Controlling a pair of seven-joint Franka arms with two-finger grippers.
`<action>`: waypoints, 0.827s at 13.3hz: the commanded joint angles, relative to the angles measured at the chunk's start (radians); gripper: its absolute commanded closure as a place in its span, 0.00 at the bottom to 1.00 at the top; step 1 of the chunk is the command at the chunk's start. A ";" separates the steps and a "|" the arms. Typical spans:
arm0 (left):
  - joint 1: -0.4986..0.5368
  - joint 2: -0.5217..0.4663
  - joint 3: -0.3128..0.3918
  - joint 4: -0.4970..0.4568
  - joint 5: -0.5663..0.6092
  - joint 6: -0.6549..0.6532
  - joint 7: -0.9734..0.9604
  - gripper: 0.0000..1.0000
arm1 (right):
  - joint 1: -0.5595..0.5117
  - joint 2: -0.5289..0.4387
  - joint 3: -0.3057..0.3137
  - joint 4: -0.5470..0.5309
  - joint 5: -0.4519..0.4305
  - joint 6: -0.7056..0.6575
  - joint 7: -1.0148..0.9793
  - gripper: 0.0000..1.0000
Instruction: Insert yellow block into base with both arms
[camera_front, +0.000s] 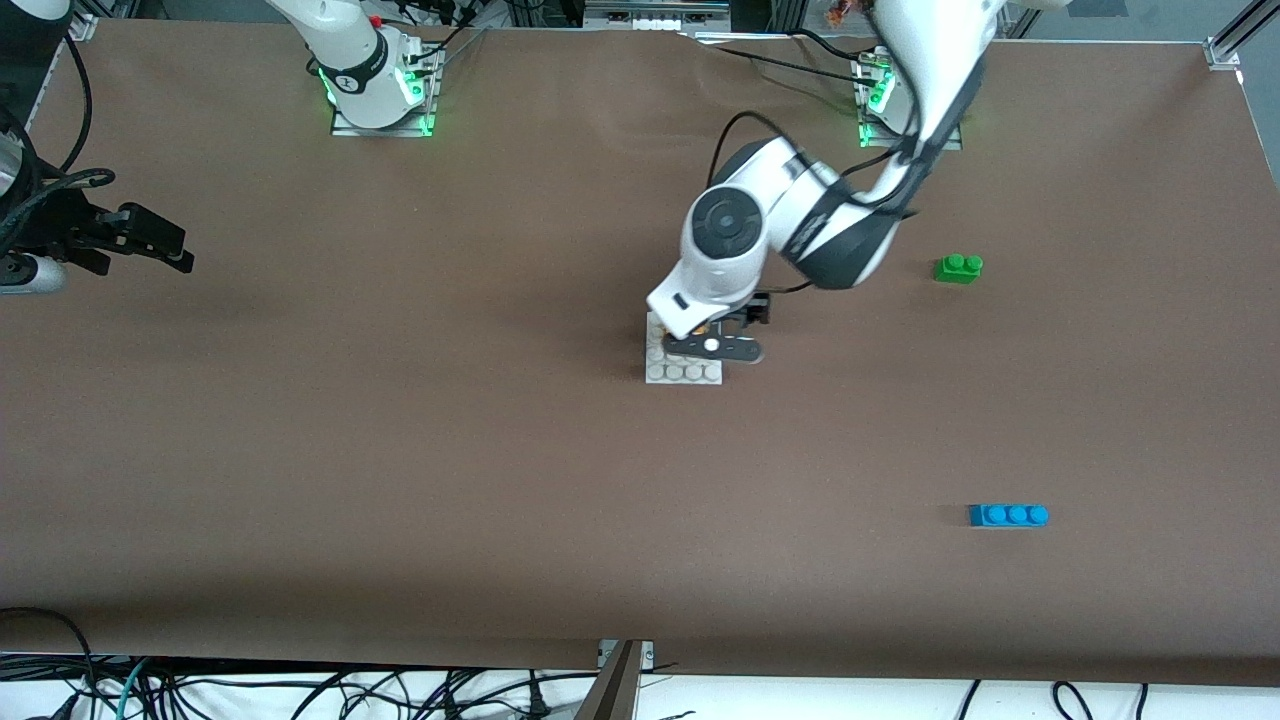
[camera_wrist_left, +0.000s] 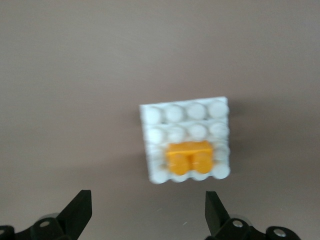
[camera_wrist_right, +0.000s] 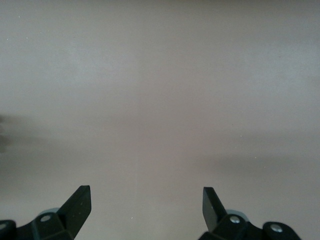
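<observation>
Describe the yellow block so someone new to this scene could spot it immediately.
Find the white studded base in the middle of the brown table, under the left gripper. The yellow block sits on its studs near one edge. It is the only orange-yellow brick; the green brick and blue brick lie on the table.

White jointed arms (camera_front: 760, 220) with black cables, green-lit bases, black claws.

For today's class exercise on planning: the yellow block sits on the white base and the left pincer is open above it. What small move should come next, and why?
Probably move the left pincer sideways, towards the green brick. The yellow block already sits on the base's studs and the open fingers hold nothing. The right pincer waits open over bare table near the right arm's end.
</observation>
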 joint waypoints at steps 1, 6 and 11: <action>0.076 -0.135 -0.004 0.019 0.010 -0.137 0.008 0.00 | -0.001 -0.012 -0.001 -0.002 0.015 -0.010 -0.011 0.01; 0.162 -0.204 -0.007 0.179 0.004 -0.489 0.042 0.00 | 0.002 -0.012 0.002 -0.001 0.015 -0.005 -0.011 0.01; 0.358 -0.251 -0.004 0.177 -0.008 -0.569 0.366 0.00 | 0.011 -0.012 0.002 -0.002 0.015 -0.002 -0.011 0.01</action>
